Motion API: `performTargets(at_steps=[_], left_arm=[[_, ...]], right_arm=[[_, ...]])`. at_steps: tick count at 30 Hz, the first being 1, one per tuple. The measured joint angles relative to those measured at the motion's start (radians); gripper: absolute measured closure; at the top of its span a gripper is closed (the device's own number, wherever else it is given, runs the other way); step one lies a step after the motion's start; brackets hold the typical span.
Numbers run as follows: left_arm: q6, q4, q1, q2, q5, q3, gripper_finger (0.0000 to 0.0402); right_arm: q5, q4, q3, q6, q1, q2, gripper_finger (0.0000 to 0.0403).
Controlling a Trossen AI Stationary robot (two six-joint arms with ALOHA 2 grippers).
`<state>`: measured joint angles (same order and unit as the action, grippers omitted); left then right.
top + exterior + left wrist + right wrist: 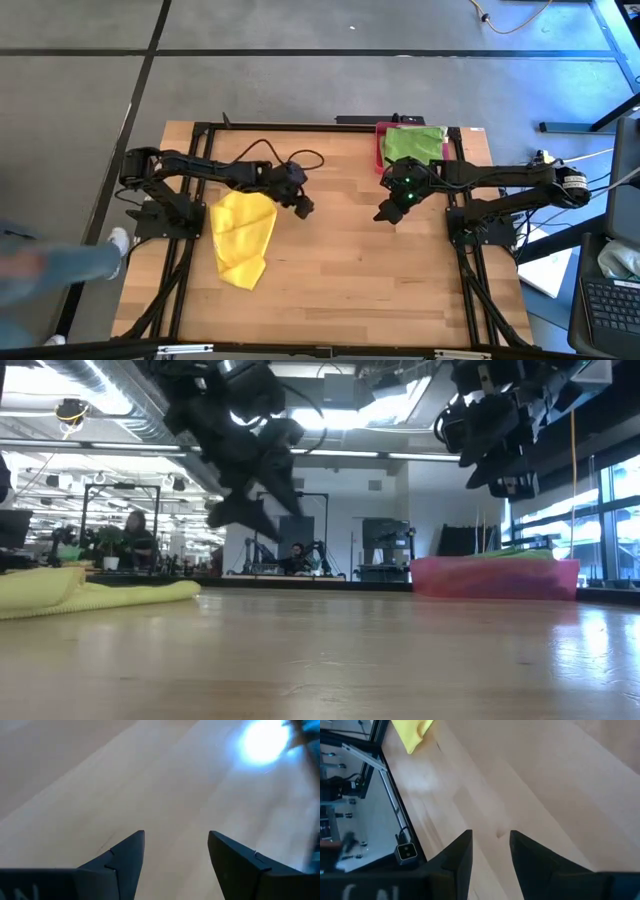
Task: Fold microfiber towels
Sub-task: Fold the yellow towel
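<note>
A yellow towel (243,236) lies folded on the table's left side; it also shows in the low view (70,592) and the right wrist view (412,730). A bright green towel (413,144) lies in the pink-red tray (381,146) at the far right. My left gripper (304,207) hangs open above bare wood right of the yellow towel (176,851). My right gripper (386,213) hangs open above bare wood near the tray (491,846). Both are empty. Other towels are out of view.
The tray shows in the low view (495,578) at the right. Black frame rails (190,250) run along the table's left and right sides. Bare wood (340,270) spreads across the middle and near side. A person's leg and shoe (60,262) show left of the table.
</note>
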<state>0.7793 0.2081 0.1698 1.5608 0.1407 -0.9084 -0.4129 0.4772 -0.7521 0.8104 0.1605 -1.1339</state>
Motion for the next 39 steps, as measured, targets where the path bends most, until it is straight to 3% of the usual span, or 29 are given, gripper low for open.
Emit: performTargets(at_steps=[2, 6, 8, 10, 14, 18, 23, 27, 31, 35, 39], left_arm=[[-0.024, 0.187, 0.005, -0.011, -0.041, -0.048, 0.0189], [-0.105, 0.587, 0.007, -0.020, -0.248, -0.140, 0.0189], [-0.129, 0.691, 0.013, -0.017, -0.301, -0.134, 0.0189], [-0.156, 0.708, 0.025, -0.008, -0.265, -0.102, 0.0189], [-0.217, 0.681, 0.024, -0.006, -0.140, 0.004, 0.0189], [-0.129, 0.649, 0.002, -0.006, -0.177, 0.057, 0.0189], [-0.059, 0.418, -0.033, -0.006, -0.170, 0.090, 0.0189], [-0.023, 0.288, -0.045, 0.029, -0.172, 0.090, 0.0189], [0.004, 0.182, -0.059, 0.100, -0.107, 0.084, 0.0189], [0.020, 0.163, -0.080, 0.150, -0.050, 0.043, 0.0189], [-0.056, 0.184, -0.085, 0.155, -0.076, -0.029, 0.0190]], right_arm=[[0.000, 0.001, 0.000, 0.000, -0.014, 0.000, 0.0270], [0.002, -0.001, 0.000, -0.008, -0.035, 0.000, 0.0270], [0.027, -0.003, 0.000, -0.014, -0.040, 0.000, 0.0270], [0.046, -0.004, 0.000, -0.024, -0.042, 0.000, 0.0270], [0.055, -0.005, 0.000, -0.026, -0.044, 0.000, 0.0270], [0.048, -0.005, 0.000, -0.024, -0.044, 0.000, 0.0270], [0.045, -0.004, 0.000, -0.025, -0.044, 0.000, 0.0270], [0.044, 0.001, 0.000, -0.025, -0.044, 0.000, 0.0270], [0.043, 0.007, 0.000, -0.021, -0.045, -0.001, 0.0270], [0.042, 0.006, 0.000, 0.001, -0.049, -0.001, 0.0270], [0.042, 0.007, 0.000, -0.003, -0.054, -0.001, 0.0270]])
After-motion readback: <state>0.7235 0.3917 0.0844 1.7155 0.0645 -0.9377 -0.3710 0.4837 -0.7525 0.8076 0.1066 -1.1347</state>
